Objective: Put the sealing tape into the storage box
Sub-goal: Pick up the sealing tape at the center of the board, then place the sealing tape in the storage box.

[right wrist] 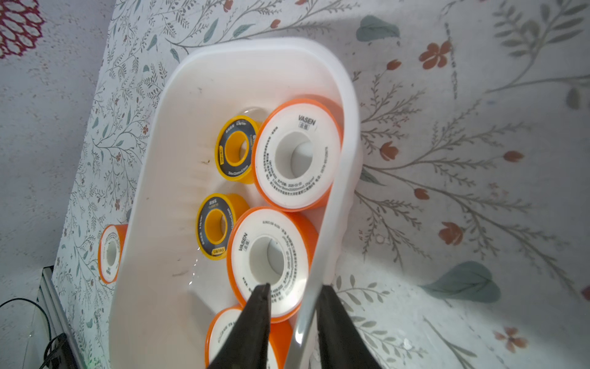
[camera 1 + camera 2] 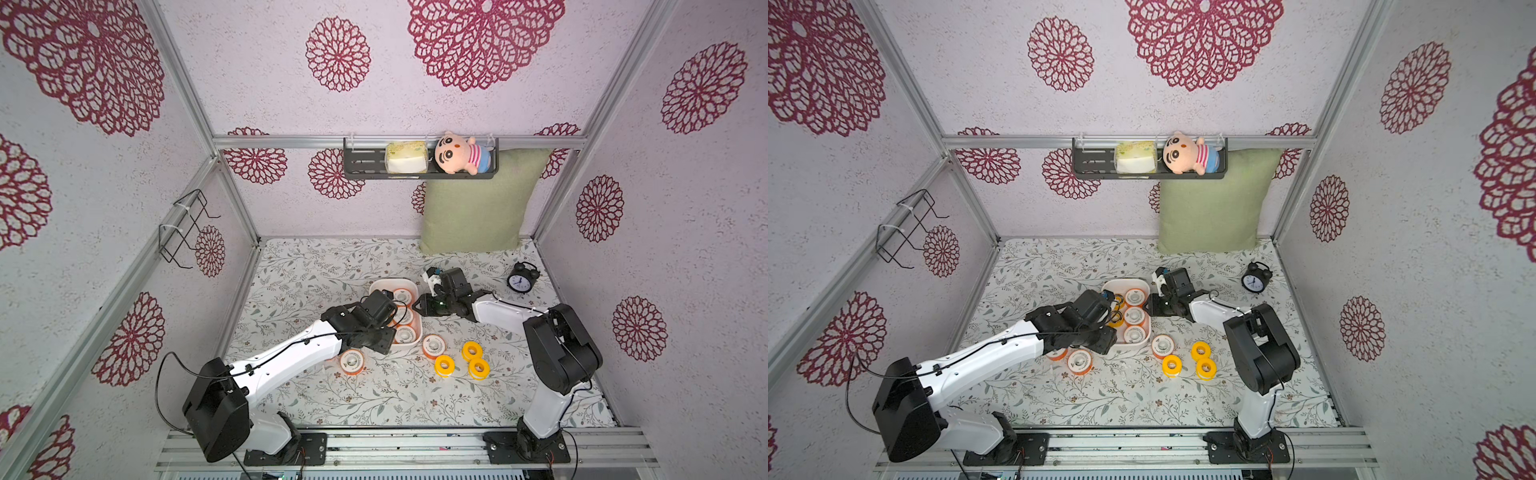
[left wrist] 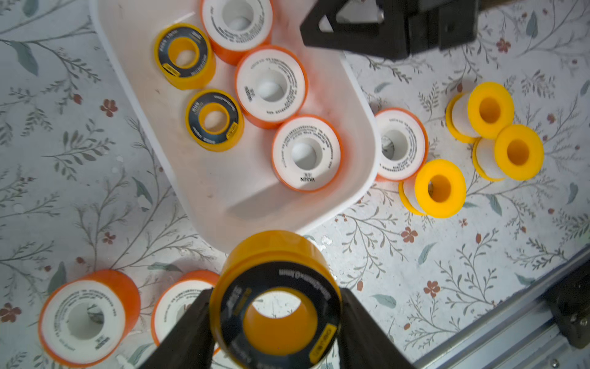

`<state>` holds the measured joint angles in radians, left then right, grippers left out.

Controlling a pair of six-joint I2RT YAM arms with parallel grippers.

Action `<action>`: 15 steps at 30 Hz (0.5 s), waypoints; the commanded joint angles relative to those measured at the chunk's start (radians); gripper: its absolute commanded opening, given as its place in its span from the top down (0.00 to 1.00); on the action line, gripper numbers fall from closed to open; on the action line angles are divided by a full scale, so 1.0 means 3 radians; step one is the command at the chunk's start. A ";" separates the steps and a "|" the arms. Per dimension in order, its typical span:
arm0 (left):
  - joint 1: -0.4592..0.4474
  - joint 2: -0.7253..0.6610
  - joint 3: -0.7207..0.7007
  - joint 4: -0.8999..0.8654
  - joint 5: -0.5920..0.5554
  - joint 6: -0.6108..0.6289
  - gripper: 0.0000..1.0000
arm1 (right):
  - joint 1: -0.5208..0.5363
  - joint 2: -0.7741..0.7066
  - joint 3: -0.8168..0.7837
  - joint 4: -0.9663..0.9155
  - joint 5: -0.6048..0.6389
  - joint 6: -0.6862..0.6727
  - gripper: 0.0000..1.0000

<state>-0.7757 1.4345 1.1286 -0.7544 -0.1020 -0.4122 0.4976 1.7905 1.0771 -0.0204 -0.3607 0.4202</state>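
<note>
Five rolls of sealing tape [image 3: 271,86] lie in the shallow white plastic storage box [image 3: 223,188]: three orange with white faces, two yellow with black faces. Our left gripper [image 3: 276,305] pinches the third black-faced yellow roll [image 3: 274,255] at the box's edge. Our right gripper [image 1: 295,289] straddles the box's side wall, jaws narrow; whether they clamp it we cannot tell. Three orange rolls [image 3: 399,143] and three all-yellow spools [image 3: 440,188] still wait on the floral cloth [image 3: 79,143].

Red-medallion walls [image 2: 270,83], leafy-print floor [image 2: 332,399], green cushion [image 2: 478,203], black shelf [image 2: 365,166]
</note>
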 commanded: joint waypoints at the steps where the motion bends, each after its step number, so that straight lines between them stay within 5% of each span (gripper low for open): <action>1: 0.0166 0.0107 0.0148 -0.0118 -0.0106 0.0055 0.45 | 0.0017 -0.0002 0.0089 -0.0006 0.0058 0.0021 0.72; 15: 0.0285 0.0909 0.0690 -0.0234 -0.0002 0.0290 0.46 | 0.0014 -0.0009 0.0086 -0.0014 0.0083 0.0057 0.77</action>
<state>-0.6914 1.6844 1.3075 -0.8028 -0.1165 -0.3542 0.4984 1.7908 1.0771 -0.0235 -0.3405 0.4232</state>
